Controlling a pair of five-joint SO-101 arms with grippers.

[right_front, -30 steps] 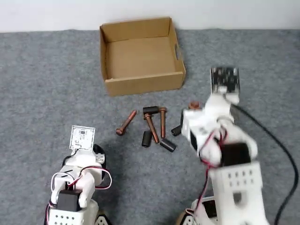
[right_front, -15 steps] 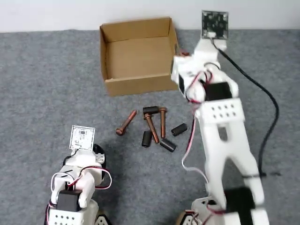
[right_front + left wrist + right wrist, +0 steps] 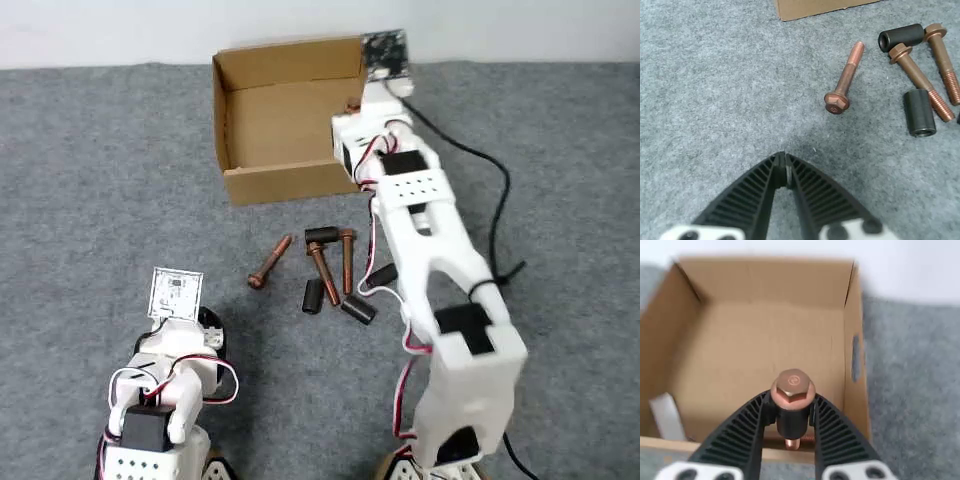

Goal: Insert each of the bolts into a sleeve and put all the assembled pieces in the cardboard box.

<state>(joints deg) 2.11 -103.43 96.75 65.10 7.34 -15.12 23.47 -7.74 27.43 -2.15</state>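
Right fingers (image 3: 742, 432) are clamped on a sleeved bolt (image 3: 792, 390), head up with the threaded tip poking out underneath. It's held between them over the cardboard box (image 3: 760, 282) floor, just past the near wall, presumably so a release drops it inside and not on the rim. Left fingers (image 3: 760, 190) are closed tip to tip on nothing, low over the bench (image 3: 715, 75); a loose bolt (image 3: 845, 82) lies just ahead of them, with more bolts and bare sleeves (image 3: 919, 112) farther out, so those look unassembled.
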